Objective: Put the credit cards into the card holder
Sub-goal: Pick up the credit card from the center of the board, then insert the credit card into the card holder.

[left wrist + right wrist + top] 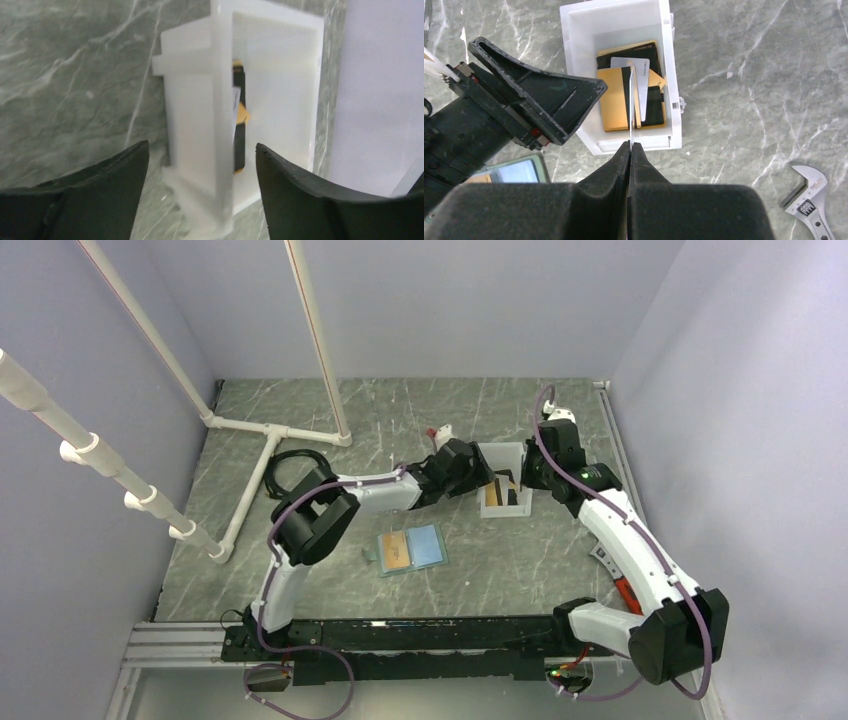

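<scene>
Credit cards (616, 102), small thin plastic rectangles in gold, black & pale, lie stacked in an open white plastic bin (569, 50). R gripper (629, 145) is pressed together on one pale card (630, 115), held edge-on over the stack. L gripper (201, 147), jaws spread, holds nothing beside the bin wall. Sage-green folding card holder (412, 549) lies open, blue inside up, at 7 o'clock from the bin. Tip: lift straight up, keep the pinch firm, clear the rim before swinging over.

Marble-look table (500, 570) glossy; bin (579, 60) matt white plastic; cards (614, 100) smooth plastic; wrench (809, 200) metal with red-orange handle
</scene>
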`<state>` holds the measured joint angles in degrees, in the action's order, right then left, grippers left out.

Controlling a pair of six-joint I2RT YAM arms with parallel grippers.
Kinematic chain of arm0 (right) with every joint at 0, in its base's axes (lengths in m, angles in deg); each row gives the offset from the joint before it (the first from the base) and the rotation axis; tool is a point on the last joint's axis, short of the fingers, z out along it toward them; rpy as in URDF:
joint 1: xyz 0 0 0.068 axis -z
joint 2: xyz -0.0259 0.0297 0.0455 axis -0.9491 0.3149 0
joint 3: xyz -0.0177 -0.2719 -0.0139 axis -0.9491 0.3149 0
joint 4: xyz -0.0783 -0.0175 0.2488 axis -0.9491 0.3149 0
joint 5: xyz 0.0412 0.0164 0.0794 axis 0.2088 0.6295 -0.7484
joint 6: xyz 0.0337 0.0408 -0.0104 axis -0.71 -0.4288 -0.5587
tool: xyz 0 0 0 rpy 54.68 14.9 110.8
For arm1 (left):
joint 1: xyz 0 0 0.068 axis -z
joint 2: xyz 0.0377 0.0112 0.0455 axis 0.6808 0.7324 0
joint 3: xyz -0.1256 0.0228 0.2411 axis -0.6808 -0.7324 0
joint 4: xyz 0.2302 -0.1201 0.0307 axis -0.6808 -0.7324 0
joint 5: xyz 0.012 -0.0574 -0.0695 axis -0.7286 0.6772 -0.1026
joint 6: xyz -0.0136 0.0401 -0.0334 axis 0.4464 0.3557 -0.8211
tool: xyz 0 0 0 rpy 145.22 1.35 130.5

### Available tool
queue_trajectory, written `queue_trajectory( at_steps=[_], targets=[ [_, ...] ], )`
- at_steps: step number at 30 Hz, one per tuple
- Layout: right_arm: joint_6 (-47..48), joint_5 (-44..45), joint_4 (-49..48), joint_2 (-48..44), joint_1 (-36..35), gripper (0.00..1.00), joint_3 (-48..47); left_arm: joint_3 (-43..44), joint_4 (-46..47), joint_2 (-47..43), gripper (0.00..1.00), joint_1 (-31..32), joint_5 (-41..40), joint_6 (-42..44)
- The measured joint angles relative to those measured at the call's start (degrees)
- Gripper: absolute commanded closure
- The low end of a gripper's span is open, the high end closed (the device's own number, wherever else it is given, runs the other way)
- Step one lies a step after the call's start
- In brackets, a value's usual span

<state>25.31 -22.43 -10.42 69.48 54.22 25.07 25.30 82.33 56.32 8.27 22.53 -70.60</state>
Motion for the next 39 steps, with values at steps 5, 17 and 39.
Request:
queue_trajectory(
  at_steps=[5, 17, 39],
  targets=[
    [0.9, -3.7, 0.9, -1.3, 0.1, 1.0, 0.0, -10.4, -1.4, -8.3, 0.09, -3.1, 9.8, 2.4],
    [-13.6, -41.5, -29.2, 2.8, -9.0, 1.0, 8.9, -35.1, 2.9, -51.8, 0.07, -18.5, 45.8, 15.4],
    [-42.1, -49.6, -70.9, 2.3, -14.8, 1.0, 16.6, -54.8, 32.8, -63.8, 0.56, -20.9, 44.0, -3.3]
  ],
)
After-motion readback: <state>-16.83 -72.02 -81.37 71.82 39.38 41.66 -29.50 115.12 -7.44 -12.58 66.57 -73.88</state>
